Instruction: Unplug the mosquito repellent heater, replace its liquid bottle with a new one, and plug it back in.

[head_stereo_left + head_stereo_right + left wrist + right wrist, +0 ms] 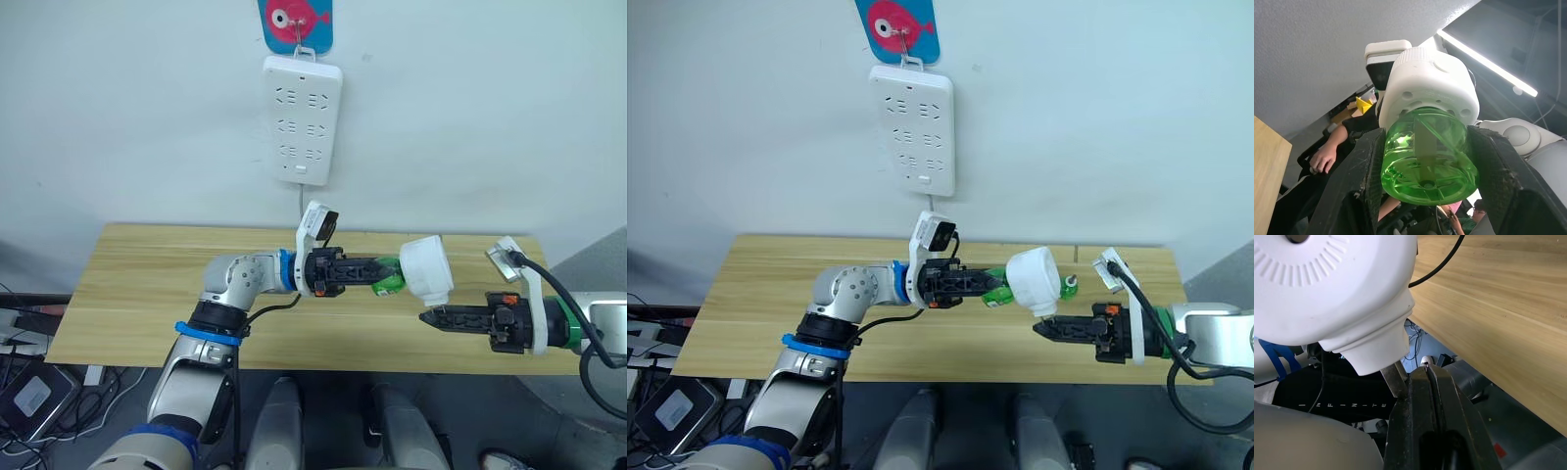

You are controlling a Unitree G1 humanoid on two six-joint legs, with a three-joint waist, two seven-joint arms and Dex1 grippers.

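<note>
The white mosquito repellent heater (426, 266) hangs in the air over the table's right half, unplugged. A green liquid bottle (390, 277) is still screwed into it, and my left gripper (380, 273) is shut on that bottle. The left wrist view shows the bottle (1427, 156) squeezed between both fingers (1364, 176), with the heater (1427, 83) beyond it. My right gripper (428, 318) is shut and empty, just below the heater. In the right wrist view a metal prong (1396, 379) runs down beside its closed tips (1425, 374). A second green bottle (1070, 285) stands on the table behind the heater.
A long white power strip (302, 119) hangs on the wall above the wooden table (147, 284), from a hook with a fish picture (295, 22). Its cable drops behind the table. A seated person's hand (1322, 159) shows in the left wrist view.
</note>
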